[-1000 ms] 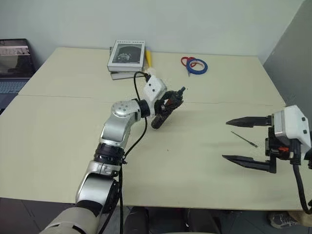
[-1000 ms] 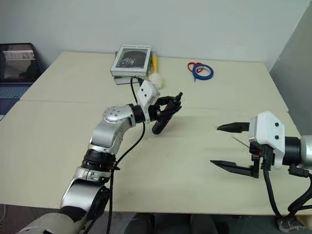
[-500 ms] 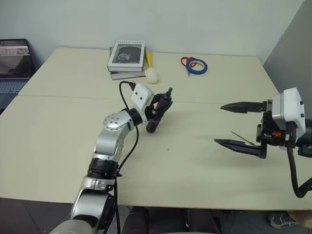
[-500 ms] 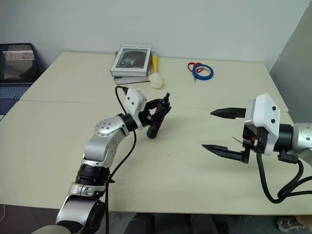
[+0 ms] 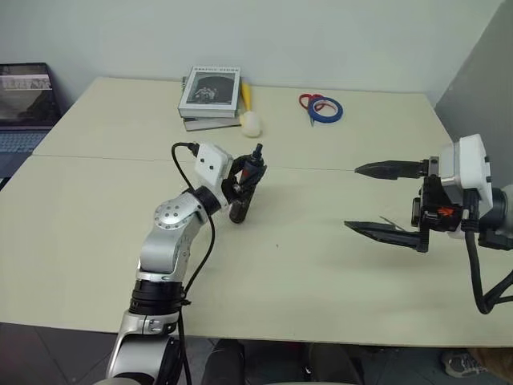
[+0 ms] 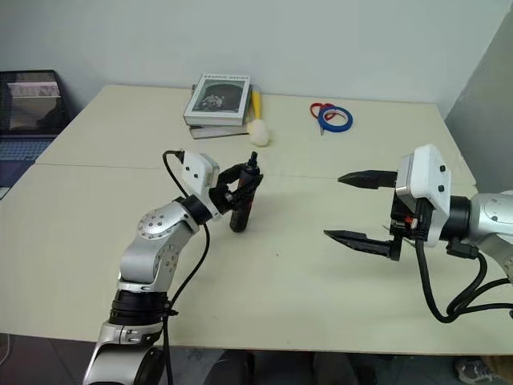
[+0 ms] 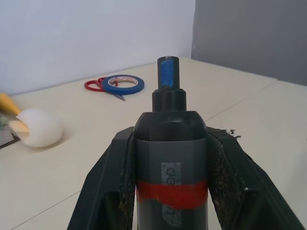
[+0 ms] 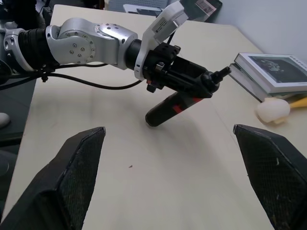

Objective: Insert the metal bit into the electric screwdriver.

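both arms moved left: the left gripper (image 5: 243,180), clenched on the slim black pen-shaped electric screwdriver (image 5: 243,192), withdrew leftward, while the empty wide-open right gripper (image 5: 383,199) advanced above the thin grey metal bit (image 5: 390,222) lying ungrasped on the beige table (image 5: 321,273).

Only partial letters "de" show on the electric screwdriver (image 7: 170,172) label.

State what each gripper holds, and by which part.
The left gripper grips the electric screwdriver around its mid-body, at the red band. The right gripper is open and holds nothing.
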Action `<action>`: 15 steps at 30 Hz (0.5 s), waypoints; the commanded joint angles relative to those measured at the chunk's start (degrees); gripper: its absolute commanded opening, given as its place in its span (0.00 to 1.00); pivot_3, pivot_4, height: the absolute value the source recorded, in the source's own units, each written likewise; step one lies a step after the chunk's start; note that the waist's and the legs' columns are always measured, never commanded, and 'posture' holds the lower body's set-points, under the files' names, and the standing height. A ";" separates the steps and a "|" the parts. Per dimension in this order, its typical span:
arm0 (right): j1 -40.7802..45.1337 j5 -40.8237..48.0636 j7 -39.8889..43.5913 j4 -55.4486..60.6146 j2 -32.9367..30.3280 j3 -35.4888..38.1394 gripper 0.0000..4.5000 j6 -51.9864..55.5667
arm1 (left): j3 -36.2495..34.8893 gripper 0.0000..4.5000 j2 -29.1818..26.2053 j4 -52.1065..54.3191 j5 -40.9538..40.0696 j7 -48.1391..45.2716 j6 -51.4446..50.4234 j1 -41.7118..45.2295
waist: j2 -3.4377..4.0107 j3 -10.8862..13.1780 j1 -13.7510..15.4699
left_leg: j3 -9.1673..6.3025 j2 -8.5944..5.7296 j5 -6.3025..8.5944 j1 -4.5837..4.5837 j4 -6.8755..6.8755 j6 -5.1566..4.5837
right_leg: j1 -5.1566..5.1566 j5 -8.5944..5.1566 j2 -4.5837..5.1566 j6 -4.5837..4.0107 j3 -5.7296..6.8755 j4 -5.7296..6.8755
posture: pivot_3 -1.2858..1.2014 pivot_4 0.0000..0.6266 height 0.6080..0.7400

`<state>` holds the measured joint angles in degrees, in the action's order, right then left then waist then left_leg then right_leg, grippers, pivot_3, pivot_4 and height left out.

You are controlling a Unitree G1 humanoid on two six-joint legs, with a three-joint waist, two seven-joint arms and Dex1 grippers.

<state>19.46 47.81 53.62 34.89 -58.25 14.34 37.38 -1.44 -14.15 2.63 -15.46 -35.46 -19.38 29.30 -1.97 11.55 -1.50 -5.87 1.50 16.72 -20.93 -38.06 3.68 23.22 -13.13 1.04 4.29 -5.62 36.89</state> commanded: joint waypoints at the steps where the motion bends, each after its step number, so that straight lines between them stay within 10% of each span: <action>1: 1.21 -0.69 0.70 -0.22 -0.70 0.63 1.00 -0.96 | 1.29 0.37 1.81 3.76 -2.67 -0.40 0.38 2.93 | 0.00 0.00 -0.01 | 0.01 0.00 0.00 0.00 0.00 0.00 | 0.00 0.00 0.00 0.00 0.00 -0.02 | 0.52 0.24 1.00; 15: 0.54 -2.74 -0.36 0.54 -0.36 0.35 1.00 -0.47 | 5.54 0.37 6.11 -6.78 0.79 -2.28 13.53 1.80 | 0.02 -0.01 -0.24 | 0.04 -0.01 0.00 0.03 0.01 0.00 | 0.00 0.00 0.00 0.00 -0.05 -0.01 | 0.52 0.24 1.00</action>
<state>19.60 45.00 53.62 33.93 -58.29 13.82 37.24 4.28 -7.63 -6.17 -14.48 -37.10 -7.98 31.63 -1.95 11.55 -1.74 -5.82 1.48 16.72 -20.90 -38.05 3.68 23.22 -13.13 1.04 4.28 -5.68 36.87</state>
